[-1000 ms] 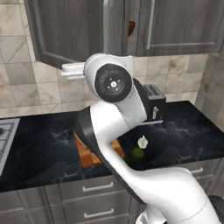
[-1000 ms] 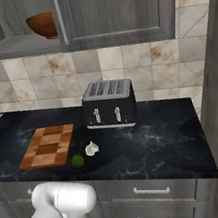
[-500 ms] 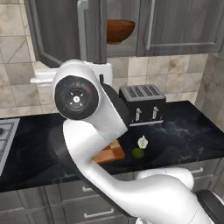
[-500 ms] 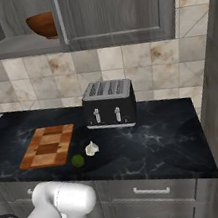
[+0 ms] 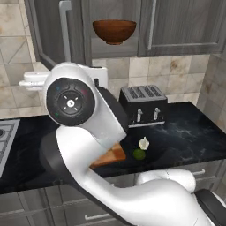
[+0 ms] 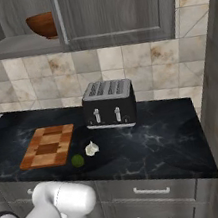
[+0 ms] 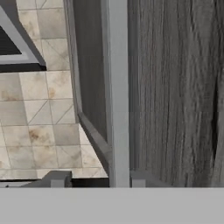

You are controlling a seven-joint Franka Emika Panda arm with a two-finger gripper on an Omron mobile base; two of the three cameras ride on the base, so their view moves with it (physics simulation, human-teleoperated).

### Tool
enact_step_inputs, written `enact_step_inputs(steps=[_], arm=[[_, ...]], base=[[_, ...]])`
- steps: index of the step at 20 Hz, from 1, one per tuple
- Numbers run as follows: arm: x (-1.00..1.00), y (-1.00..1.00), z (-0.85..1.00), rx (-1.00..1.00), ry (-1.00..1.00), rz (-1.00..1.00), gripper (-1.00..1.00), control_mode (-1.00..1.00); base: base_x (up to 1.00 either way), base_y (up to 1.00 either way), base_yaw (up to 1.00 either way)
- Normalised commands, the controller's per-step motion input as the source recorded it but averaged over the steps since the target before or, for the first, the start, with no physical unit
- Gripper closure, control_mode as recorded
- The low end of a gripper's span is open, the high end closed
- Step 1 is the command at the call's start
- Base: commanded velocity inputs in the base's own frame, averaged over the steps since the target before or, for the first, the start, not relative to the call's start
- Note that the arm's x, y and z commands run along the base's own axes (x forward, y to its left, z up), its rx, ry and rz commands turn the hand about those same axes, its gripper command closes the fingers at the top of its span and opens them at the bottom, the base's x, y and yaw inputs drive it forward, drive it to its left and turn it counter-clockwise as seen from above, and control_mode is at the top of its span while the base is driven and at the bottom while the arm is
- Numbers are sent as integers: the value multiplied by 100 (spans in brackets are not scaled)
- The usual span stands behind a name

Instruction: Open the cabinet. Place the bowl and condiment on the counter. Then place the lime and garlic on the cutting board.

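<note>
The gripper's state I cannot tell, and the open cabinet point(image 5: 48, 31) door could block reaching the bowl point(image 5: 114, 31).

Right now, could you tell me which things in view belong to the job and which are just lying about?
Job:
cabinet, door swung open
bowl on the cabinet shelf
lime and garlic on the counter
cutting board

Lying about:
toaster
drawers
stove edge
</note>
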Motion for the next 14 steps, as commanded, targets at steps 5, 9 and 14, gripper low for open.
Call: enact_step_inputs(steps=[5,9,14], arm=[[-100,0,0,6,0,13,-100,-100],[-100,4,0,3,0,20,-100,-100],[-92,-61,5,7,-1,0,-100,-100]], base=[[0,0,0],[0,0,0],[0,0,0]])
